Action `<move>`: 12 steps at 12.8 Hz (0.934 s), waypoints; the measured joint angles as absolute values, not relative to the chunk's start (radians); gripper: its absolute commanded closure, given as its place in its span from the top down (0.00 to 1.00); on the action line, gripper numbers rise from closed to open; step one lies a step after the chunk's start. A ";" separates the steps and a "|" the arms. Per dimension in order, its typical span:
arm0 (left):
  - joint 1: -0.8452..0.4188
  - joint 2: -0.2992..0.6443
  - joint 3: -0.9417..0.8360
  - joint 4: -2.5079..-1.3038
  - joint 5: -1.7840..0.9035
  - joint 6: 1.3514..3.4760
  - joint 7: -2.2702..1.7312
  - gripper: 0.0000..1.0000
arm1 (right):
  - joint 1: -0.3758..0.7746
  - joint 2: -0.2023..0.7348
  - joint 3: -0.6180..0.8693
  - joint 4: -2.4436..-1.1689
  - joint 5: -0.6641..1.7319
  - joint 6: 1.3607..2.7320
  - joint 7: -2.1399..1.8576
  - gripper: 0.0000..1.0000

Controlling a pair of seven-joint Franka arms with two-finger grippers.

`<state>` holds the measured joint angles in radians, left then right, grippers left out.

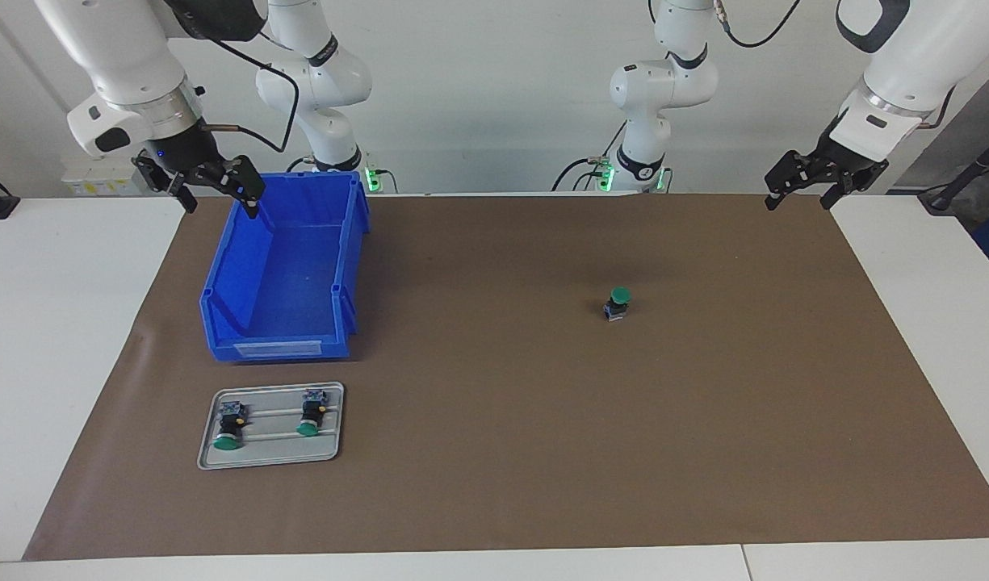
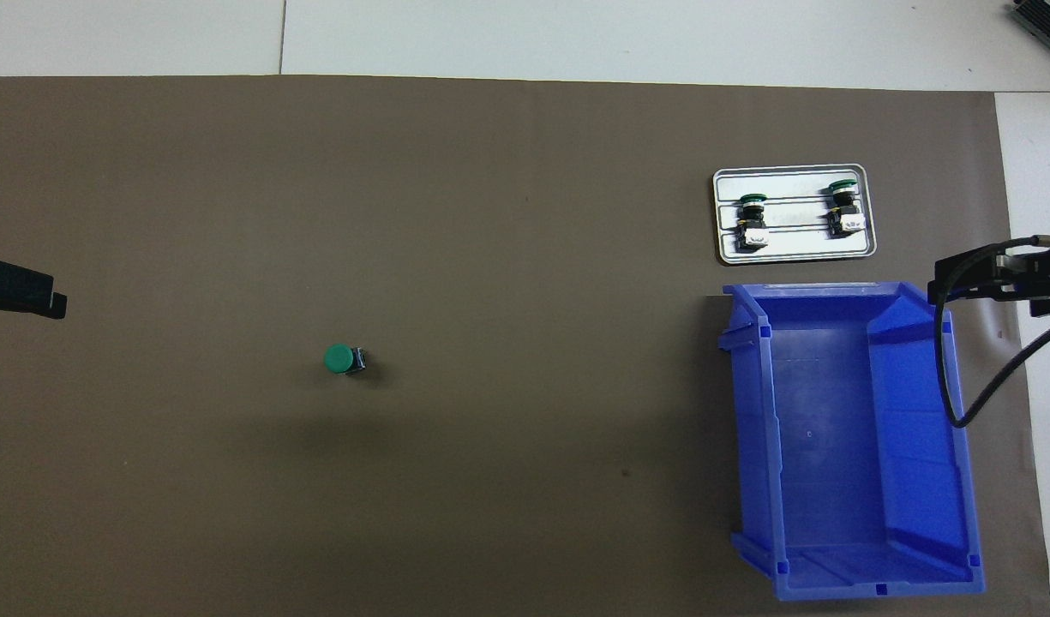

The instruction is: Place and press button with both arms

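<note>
A green-capped push button (image 1: 618, 304) stands upright on the brown mat, toward the left arm's end of the table; it also shows in the overhead view (image 2: 345, 360). Two more buttons (image 1: 229, 426) (image 1: 311, 413) lie on their sides on a grey tray (image 1: 270, 458). My left gripper (image 1: 801, 194) is open and empty, raised over the mat's edge at the left arm's end. My right gripper (image 1: 217, 194) is open and empty, raised over the end of the blue bin (image 1: 284, 274) farthest from the robots.
The blue bin (image 2: 842, 437) is empty and sits at the right arm's end of the mat. The tray (image 2: 795, 250) lies just farther from the robots than the bin. White table borders the brown mat (image 1: 502, 452) on all sides but the robots' side.
</note>
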<state>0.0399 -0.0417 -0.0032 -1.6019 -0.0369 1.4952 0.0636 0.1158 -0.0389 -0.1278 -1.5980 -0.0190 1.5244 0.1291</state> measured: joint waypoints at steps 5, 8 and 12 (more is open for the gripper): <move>0.040 -0.042 -0.003 -1.602 -0.037 1.495 0.064 1.00 | 0.130 -0.039 -0.127 -1.598 -0.009 1.525 0.125 1.00; 0.040 -0.042 -0.003 -1.602 -0.037 1.495 0.064 1.00 | 0.235 -0.039 -0.124 -1.627 0.065 1.587 0.170 1.00; 0.040 -0.042 -0.003 -1.602 -0.037 1.495 0.064 1.00 | 0.521 0.004 -0.113 -1.718 0.068 1.837 0.445 1.00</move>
